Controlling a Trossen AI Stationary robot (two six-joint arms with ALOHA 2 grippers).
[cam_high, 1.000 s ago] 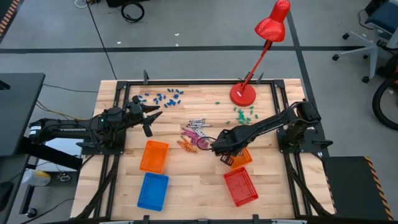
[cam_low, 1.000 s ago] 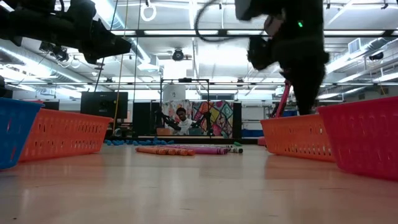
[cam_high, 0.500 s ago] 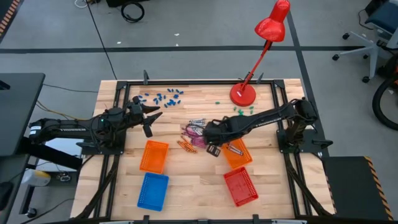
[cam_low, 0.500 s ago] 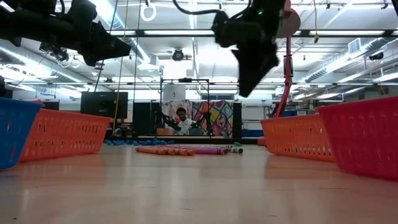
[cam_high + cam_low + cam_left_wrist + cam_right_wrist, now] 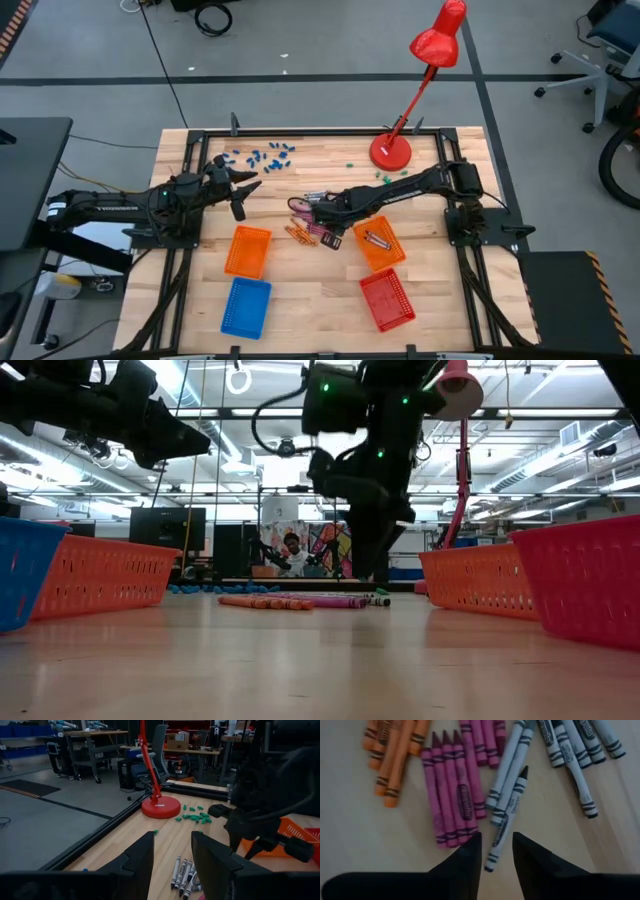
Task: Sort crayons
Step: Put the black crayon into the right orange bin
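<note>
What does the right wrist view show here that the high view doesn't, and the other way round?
Only the right wrist view separates single crayons: orange, magenta and grey groups lying side by side under the open right tool. Only the high view shows the baskets, red lamp and waiting left tool. Both show the crayon pile.

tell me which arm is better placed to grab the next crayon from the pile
Right. The right gripper hangs open directly above the crayons, lined up on a grey one. The left gripper waits off to the side of the pile.
</note>
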